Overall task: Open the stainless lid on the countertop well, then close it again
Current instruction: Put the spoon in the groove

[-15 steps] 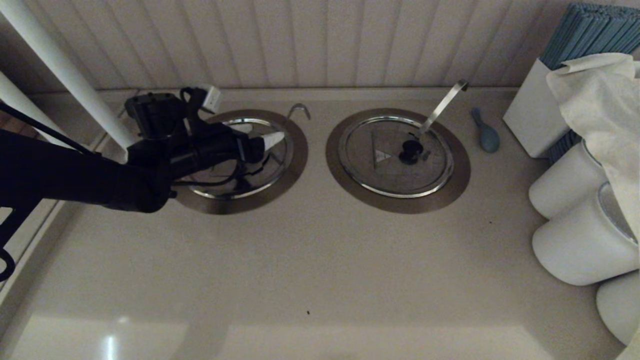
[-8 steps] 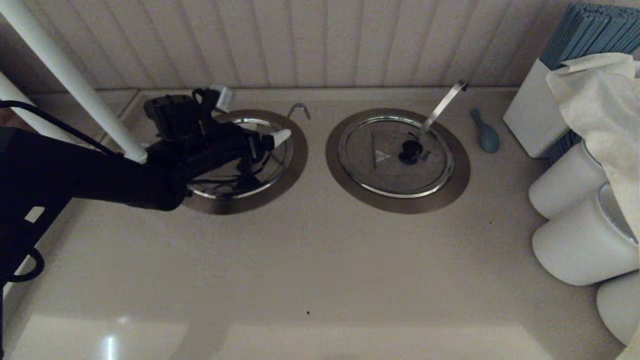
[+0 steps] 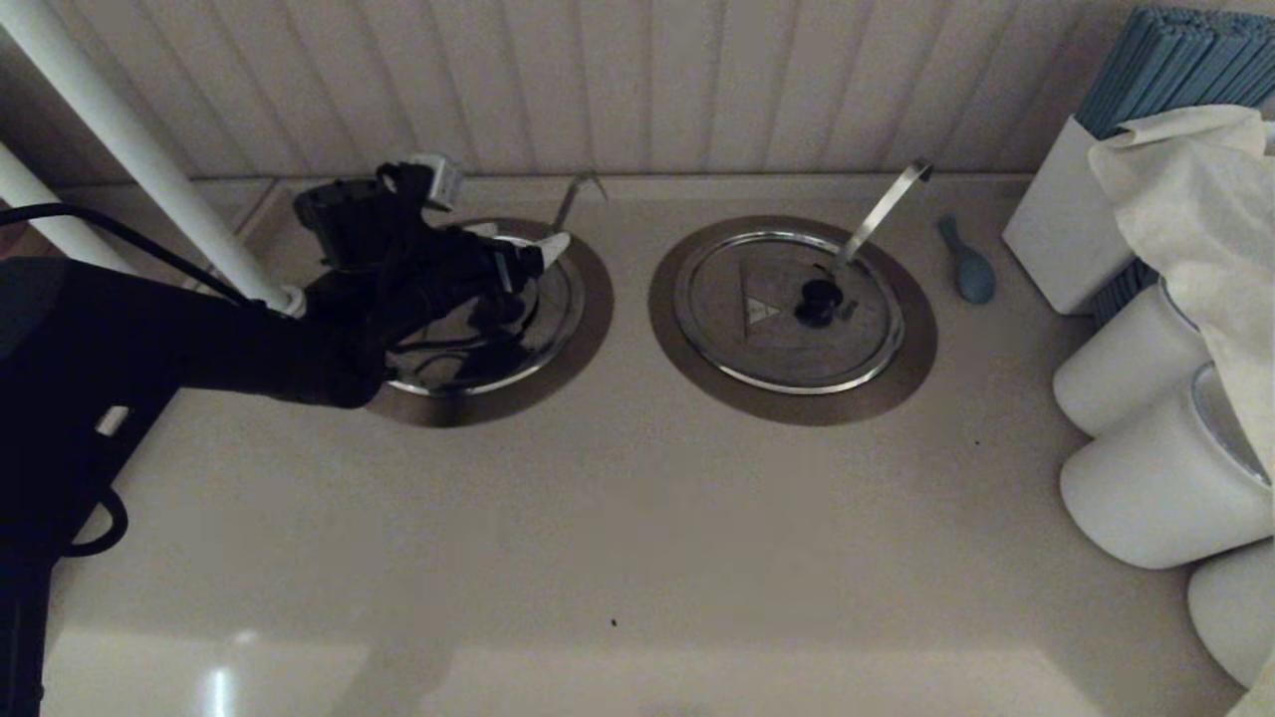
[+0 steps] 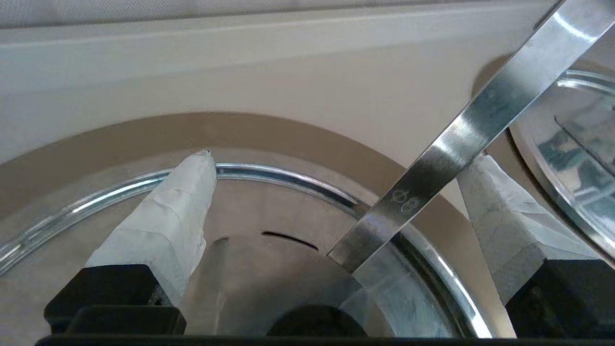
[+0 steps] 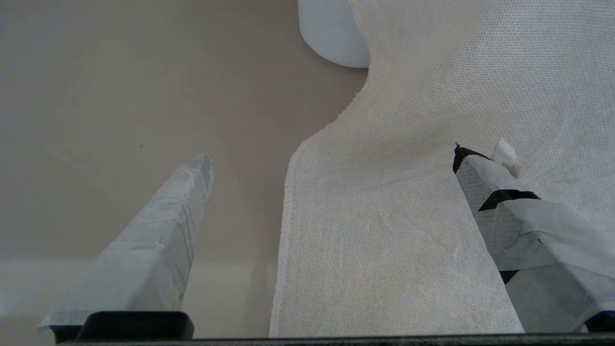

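A dim room with a smooth tan counter (image 3: 637,518).
A white wall (image 3: 637,90) with straight up-and-down grooves stands behind it, and light shines softly on the near edge.

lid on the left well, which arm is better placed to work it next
Left. The left gripper hangs right over the lid, fingers open on either side of its handle. The right gripper is off by the cloth, out of the head view.
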